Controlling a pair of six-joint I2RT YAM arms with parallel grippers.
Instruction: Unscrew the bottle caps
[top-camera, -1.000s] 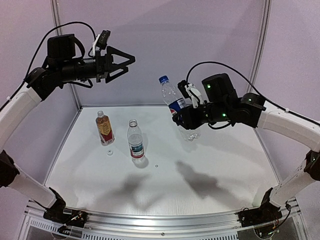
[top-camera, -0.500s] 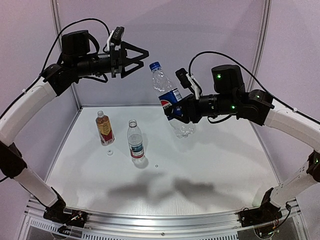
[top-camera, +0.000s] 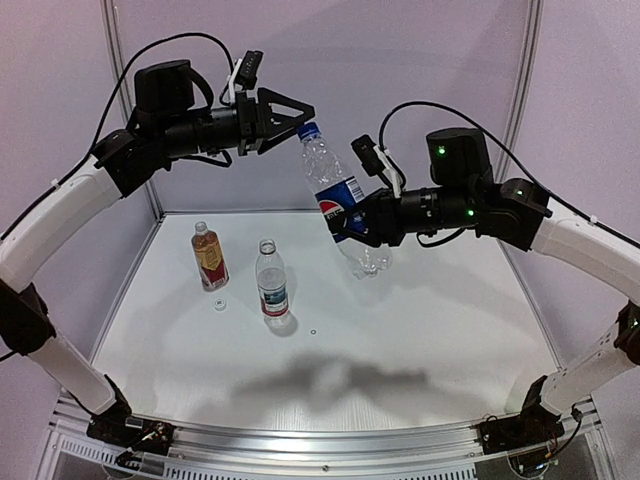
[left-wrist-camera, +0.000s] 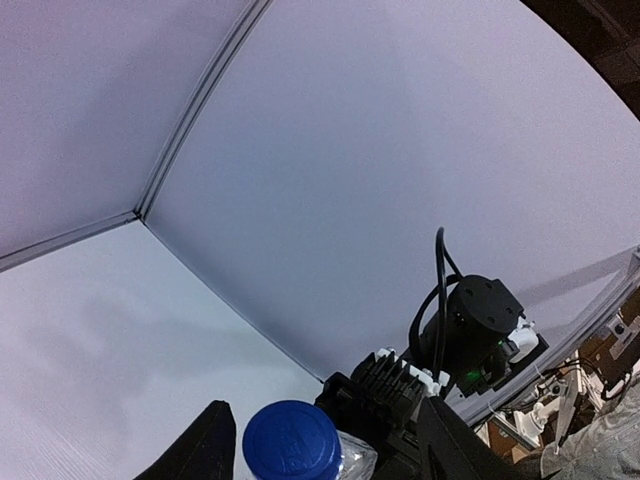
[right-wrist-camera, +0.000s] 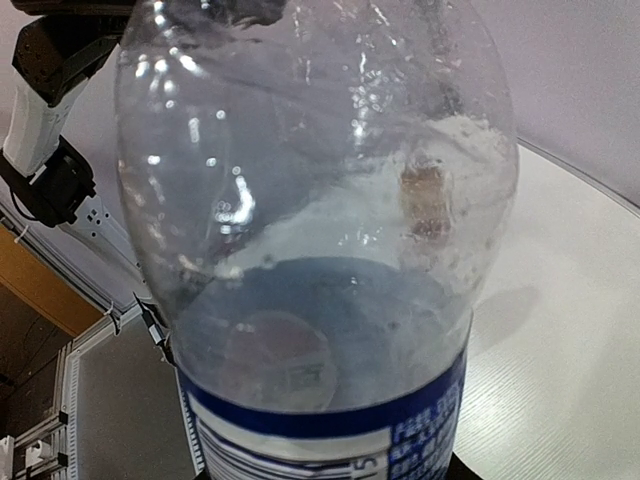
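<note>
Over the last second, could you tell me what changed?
The right gripper, shut on the blue-label bottle, carried it up and left, tilting its blue cap toward the left gripper, which swung right and brought its open jaws around the cap. The amber bottle and red-white-label bottle stayed put.

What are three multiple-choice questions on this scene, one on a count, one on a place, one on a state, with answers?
1. How many bottles stand on the table? A one, B two, C three.
2. Where is the blue-label bottle? A lying on the table, B standing by the wall, C in the air in the right claw.
3. The blue cap is: A on its bottle, B on the table, C in the right claw.
Answers: B, the amber bottle and the red-white-label bottle stand there; C, the right claw grips its middle; A, it sits on the neck between the left claw's open fingers.
</note>
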